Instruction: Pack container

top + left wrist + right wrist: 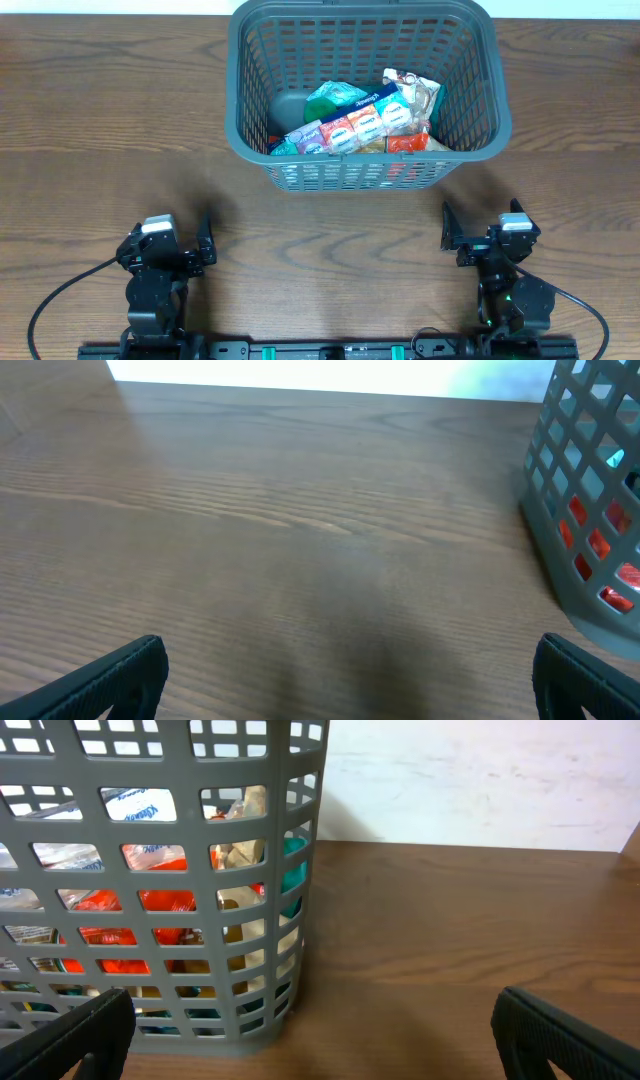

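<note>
The container (pixel 254 120) is a large dark grey lattice basket at the far middle of the table, with several colourful snack packets (pixel 365 122) heaped inside it. Its slotted wall (pixel 160 920) fills the left of the right wrist view, and a corner of it (pixel 590 510) shows at the right of the left wrist view. My left gripper (pixel 196 244) rests near the front left, open with nothing between its fingers (pixel 130 670). My right gripper (pixel 462 236) sits near the front right, open and empty, its fingers (pixel 560 1035) wide apart just short of the basket.
Bare brown wooden tabletop (pixel 320 240) stretches between the basket and both arms. A pale wall (pixel 480 780) rises behind the table's far edge. Black cables (pixel 60 295) curve from the grippers out to the sides and down to the front edge.
</note>
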